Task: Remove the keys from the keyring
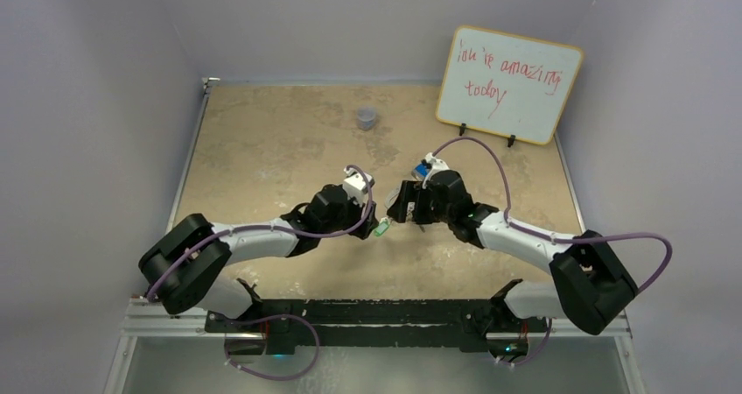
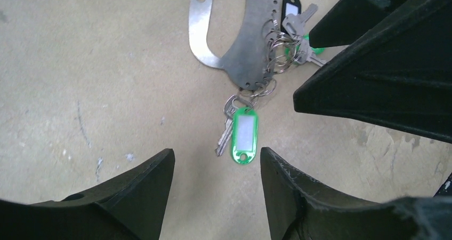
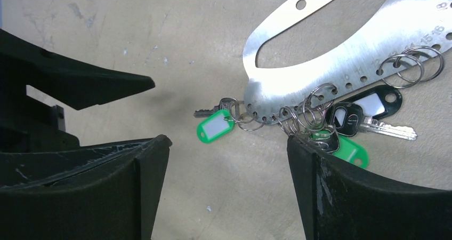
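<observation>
At the middle of the table (image 1: 262, 140), between the two wrists, the left gripper (image 2: 216, 160) is seen with its fingers apart and nothing held. The right gripper (image 3: 228, 144) is likewise spread wide and clamped on nothing.

Just ahead of the left fingers a green-tagged key (image 2: 244, 133) lies flat, joined by a small split ring (image 2: 265, 88) to the lower edge of the keyring (image 2: 248, 42), a flat metal plate pierced with a row of holes. The other keys (image 3: 352, 122), one black-tagged and at least one more green-tagged, are bunched on further rings along the same edge, close by one finger of the right gripper.

The approach to a first grasp is judged to be the step in hand. For the next move, the single key would need to be pinched by the left gripper while the plate is pinned by the right, so that the ring can be worked out of its hole.

The far end of the keyring is cut off in both wrist views. The rings overlap too much to be counted, and contact between the right finger and the tag beside it cannot be told.
</observation>
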Tool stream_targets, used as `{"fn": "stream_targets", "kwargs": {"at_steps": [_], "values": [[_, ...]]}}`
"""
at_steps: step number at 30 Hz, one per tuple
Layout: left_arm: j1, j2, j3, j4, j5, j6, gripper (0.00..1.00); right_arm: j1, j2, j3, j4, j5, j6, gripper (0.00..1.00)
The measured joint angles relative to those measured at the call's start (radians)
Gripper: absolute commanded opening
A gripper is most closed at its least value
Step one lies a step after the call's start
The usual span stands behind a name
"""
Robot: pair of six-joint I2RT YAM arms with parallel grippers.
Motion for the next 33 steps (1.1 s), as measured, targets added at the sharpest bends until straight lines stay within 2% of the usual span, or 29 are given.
{"fn": "stream_targets", "kwargs": {"at_steps": [6,15,26,33], "values": [[0.0,0.08,0.041,0.054,0.072,0.068,0.58,-0.031,-0.013,0.0,-0.005,0.004,-0.005,0.8],[0.0,0.211,0.1,0.098,0.187,0.158,0.43,-0.154,-0.013,0.0,-0.005,-0.032,-0.016,0.77],[0.0,0.3,0.156,0.116,0.264,0.236,0.39,-0.161,-0.004,0.0,0.016,-0.086,-0.03,0.77],[0.0,0.32,0.169,0.115,0.269,0.272,0.24,-0.161,-0.004,0.0,0.024,-0.102,-0.037,0.77]]}}
